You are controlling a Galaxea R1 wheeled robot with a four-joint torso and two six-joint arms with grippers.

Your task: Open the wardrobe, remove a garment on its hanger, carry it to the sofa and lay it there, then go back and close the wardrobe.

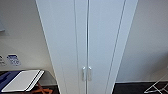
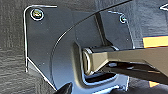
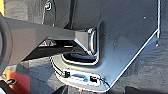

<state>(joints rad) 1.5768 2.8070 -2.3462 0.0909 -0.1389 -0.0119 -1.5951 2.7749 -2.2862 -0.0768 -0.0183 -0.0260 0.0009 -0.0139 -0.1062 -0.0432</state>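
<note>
Claws: my left and right both hang low over dark floor; both are wide open.
Handles (image 1: 86, 73): two, paired at the centre seam, upright, straight ahead and above my claws; neither arm clearly nearer.
Wardrobe (image 1: 65, 37): one, two doors, shut, long axis vertical, dead ahead.

wardrobe (image 1: 85, 37): smooth white panels, slight satin sheen; handles (image 1: 86, 73) same white, look plastic. wall (image 1: 22, 32) matt off-white paint. floor (image 2: 12, 62) dark, rough carpet-like weave. drying rack (image 1: 157, 86) thin bare metal wire.
</note>
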